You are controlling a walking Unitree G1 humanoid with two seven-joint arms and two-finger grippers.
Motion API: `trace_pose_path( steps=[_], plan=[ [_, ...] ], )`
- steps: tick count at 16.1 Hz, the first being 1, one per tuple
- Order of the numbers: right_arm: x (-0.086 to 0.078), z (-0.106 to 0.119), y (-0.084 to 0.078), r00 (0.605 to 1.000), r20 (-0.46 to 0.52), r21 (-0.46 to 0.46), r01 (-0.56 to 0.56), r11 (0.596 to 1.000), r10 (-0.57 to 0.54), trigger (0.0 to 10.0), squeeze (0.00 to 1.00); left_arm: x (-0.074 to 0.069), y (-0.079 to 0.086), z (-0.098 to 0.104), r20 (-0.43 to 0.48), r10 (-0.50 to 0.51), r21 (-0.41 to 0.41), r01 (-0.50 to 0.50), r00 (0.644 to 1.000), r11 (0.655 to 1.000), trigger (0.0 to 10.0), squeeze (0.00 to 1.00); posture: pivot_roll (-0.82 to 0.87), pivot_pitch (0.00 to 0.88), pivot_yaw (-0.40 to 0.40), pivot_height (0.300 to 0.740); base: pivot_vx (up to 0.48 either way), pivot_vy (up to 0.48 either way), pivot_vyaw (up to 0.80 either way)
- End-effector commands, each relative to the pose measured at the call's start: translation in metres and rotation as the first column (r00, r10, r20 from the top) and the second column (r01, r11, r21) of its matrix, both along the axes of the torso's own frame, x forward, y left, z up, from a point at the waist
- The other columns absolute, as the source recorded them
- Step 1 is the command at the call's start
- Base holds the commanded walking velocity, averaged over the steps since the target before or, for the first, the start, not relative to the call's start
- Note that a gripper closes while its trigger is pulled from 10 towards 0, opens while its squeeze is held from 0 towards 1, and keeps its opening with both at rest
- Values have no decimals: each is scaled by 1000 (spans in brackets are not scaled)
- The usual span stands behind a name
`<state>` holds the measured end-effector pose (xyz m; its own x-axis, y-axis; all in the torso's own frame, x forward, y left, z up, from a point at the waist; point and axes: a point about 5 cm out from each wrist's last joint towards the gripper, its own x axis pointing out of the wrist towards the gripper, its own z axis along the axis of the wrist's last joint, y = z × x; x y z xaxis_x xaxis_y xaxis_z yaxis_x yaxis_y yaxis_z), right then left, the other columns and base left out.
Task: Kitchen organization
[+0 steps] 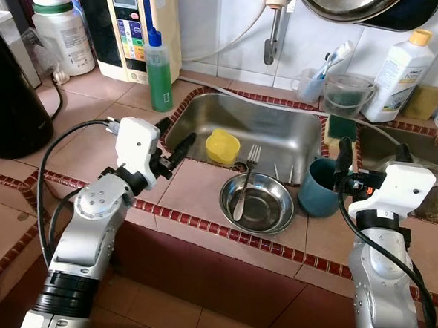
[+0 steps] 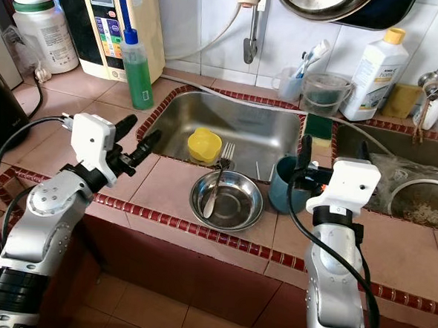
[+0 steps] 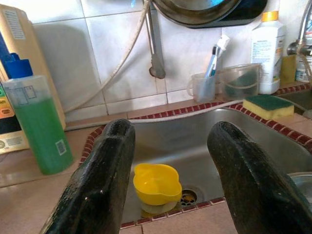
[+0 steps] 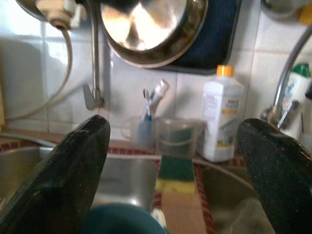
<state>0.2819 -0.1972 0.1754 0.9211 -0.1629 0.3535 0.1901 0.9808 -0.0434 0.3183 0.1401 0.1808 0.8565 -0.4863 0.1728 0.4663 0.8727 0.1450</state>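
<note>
Nothing is gripped yet: left gripper [image 1: 177, 151] is held spread at the sink edge, right gripper [image 2: 331, 157] spread just above the blue cup [image 1: 319, 187]. Steel bowl [image 1: 257, 203] with fork [image 1: 245, 179] remains on the counter, yellow cup [image 1: 222, 146] in the sink [image 1: 280, 130]; sorting is judged barely started.

1. The tiled counter [image 1: 195, 188] has pinkish tiles edged with dark red trim and holds a steel sink [image 1: 280, 134].
2. A steel bowl [image 1: 257, 203] with a fork [image 1: 241, 199] in it sits on the counter ledge between the two grippers.
3. A teal cup [image 1: 319, 187] stands just beside the right gripper [image 1: 370, 155].
4. A green soap bottle [image 1: 158, 71] stands beyond the left gripper [image 1: 173, 143].
5. A sponge [image 4: 174, 174] lies ahead of the right gripper.
</note>
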Motion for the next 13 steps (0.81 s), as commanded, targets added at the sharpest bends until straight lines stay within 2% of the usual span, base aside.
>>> trace_pose_path(
  steps=[1,3,4,6,8,9,10,11,13],
  plan=[
    [4,6,-5,1000,-12,14,22,1000,-22,10000,0,-2,-2,1,1,-6,7,6,1000,1000,10000,0,-79,0,15,732,0,0,0],
    [10,15,-19,996,-63,26,64,998,-63,10000,0,-4,-8,1,-32,-31,52,33,999,998,10000,0,-86,0,12,732,0,0,0],
    [15,22,-30,993,-111,36,48,998,-44,10000,0,-8,-13,3,-34,-71,76,73,997,994,10000,0,-87,0,9,732,0,0,0],
    [18,28,-42,986,-161,53,42,998,-33,10000,0,-15,-20,4,-58,-138,85,142,989,986,10000,0,-90,0,5,732,0,0,0],
    [21,38,-54,969,-248,90,15,996,7,10000,0,-28,-34,3,-62,-228,150,235,972,960,10000,0,-91,0,0,732,0,0,0],
    [21,39,-55,961,-273,102,-5,995,33,10000,0,-31,-37,2,-67,-243,163,250,968,954,10000,0,-90,0,-6,732,0,0,0],
    [22,44,-56,938,-332,63,-87,994,104,10000,0,-37,-45,-1,-83,-267,169,278,960,946,10000,0,-93,0,-7,732,0,0,0],
    [22,45,-56,926,-356,60,-115,992,129,10000,0,-39,-48,-2,-90,-272,167,284,958,944,10000,0,-94,0,-10,732,0,0,0],
    [22,46,-51,886,-410,49,-214,976,215,10000,0,-45,-55,-5,-96,-297,177,309,950,934,10000,0,-96,0,-20,732,0,0,0]
  ],
)
